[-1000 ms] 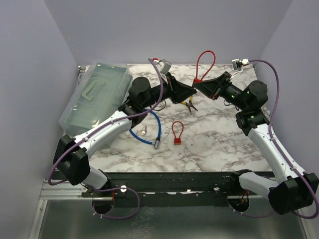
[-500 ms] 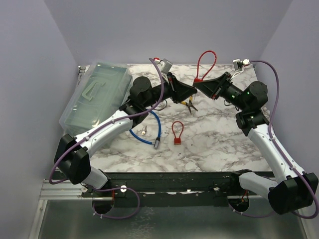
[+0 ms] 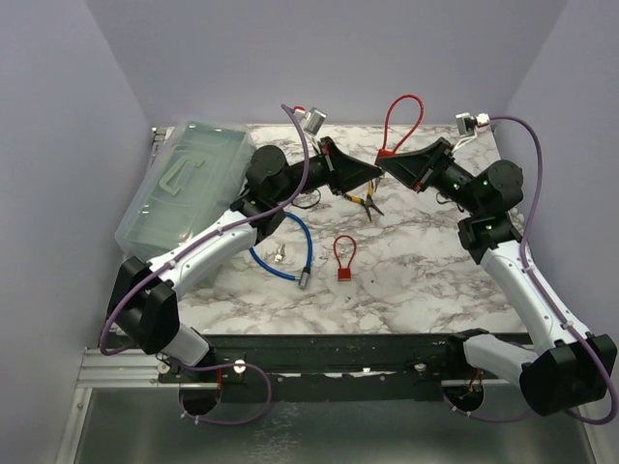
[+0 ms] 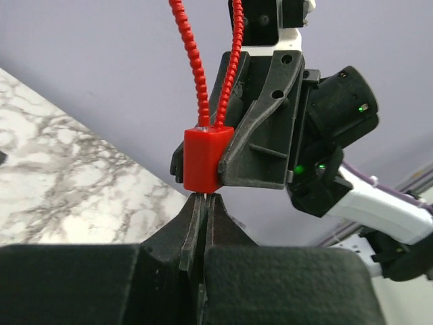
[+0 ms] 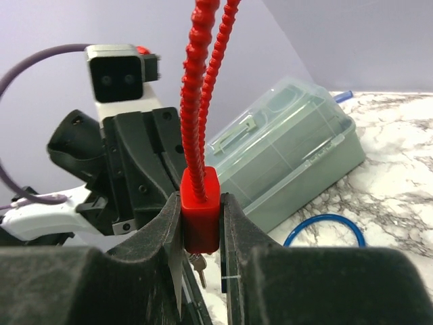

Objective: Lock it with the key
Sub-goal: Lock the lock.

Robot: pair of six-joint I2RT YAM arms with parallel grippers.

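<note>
Shut by its tips on the small silver key (image 4: 201,196), the left end effector (image 4: 203,204) could slip while twisting; the right end effector (image 5: 201,220) clamps the red cable padlock (image 4: 203,159).

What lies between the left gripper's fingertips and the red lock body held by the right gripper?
A thin metal sliver, probably the key, pinched in the shut left gripper, touches the lock body; left wrist view.

Two white-shelled arms, the left arm (image 3: 208,246) and the right arm (image 3: 522,290), carry bulky black joint housings and black bases. A purple cable (image 3: 114,314) runs along each to a small grey camera box (image 3: 314,121) at the wrist. Green indicator lights (image 4: 295,169) glow on the right arm, and the left gripper (image 4: 203,206) and right gripper (image 5: 201,223) are matte black plastic.
</note>
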